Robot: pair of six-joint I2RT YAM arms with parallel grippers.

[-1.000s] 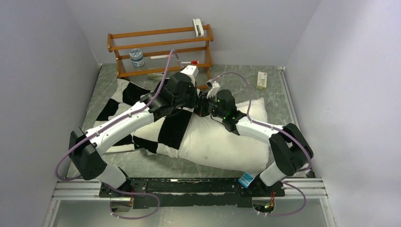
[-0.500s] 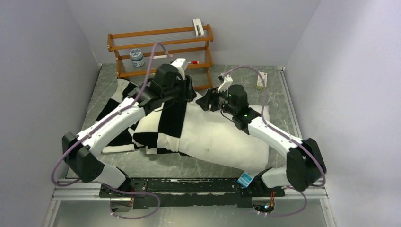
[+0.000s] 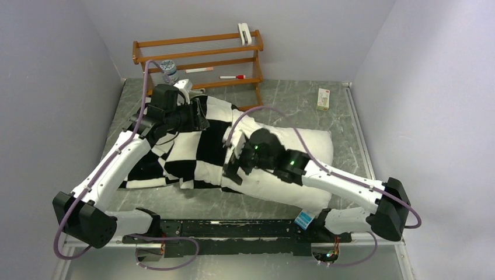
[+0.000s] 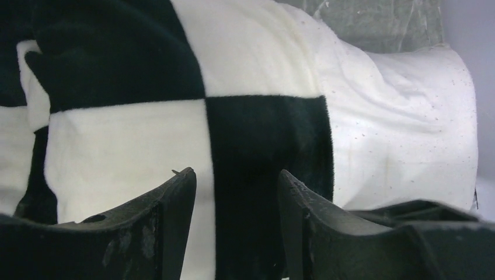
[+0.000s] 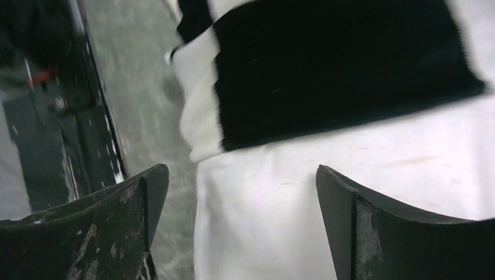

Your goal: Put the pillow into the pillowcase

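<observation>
Your right gripper (image 5: 242,175) and left gripper (image 4: 236,175) both hang spread and empty. The pillow (image 3: 315,149) lies partly inside the pillowcase (image 3: 213,143) on the bench (image 3: 292,99). Both look soft and light, so pinch the pillowcase's hem.

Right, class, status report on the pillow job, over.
Left claw open, right claw open, both empty. Pillowcase covers one end of pillow; rest bare. Nothing blocking.

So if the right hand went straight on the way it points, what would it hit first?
Probably the checkered pillowcase, just inside its edge; depth is unclear.
</observation>
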